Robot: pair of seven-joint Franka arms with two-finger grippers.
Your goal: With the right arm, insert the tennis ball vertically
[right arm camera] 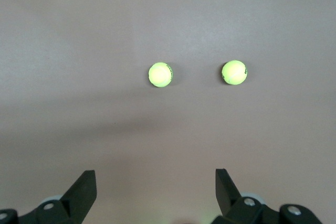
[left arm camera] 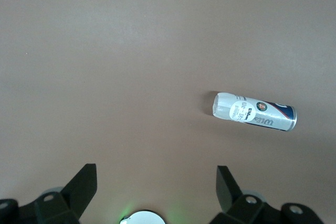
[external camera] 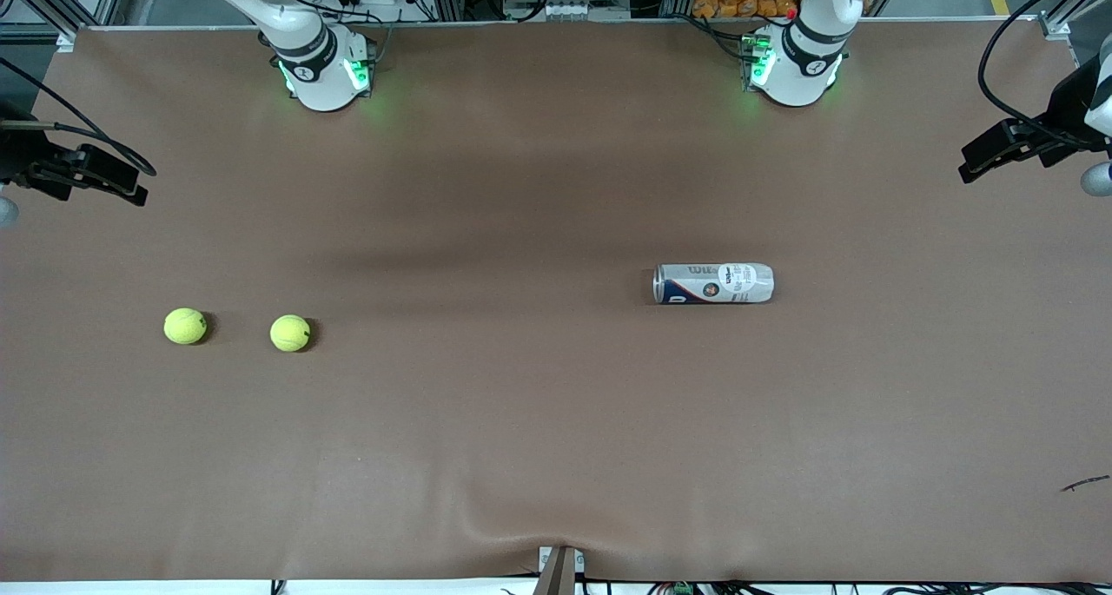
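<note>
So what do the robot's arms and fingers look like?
Both arms are white and rounded, with black bands at the joints and green lights glowing at their bases. Black cables run along them. The right arm and the left arm look the same. The left gripper and the right gripper each have two black, flat, pointed fingers, with small silver screws lower down.

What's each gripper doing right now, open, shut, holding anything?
Left gripper: jaws open, empty, high over the table.
Right gripper: jaws open, empty, high over the table.
</note>
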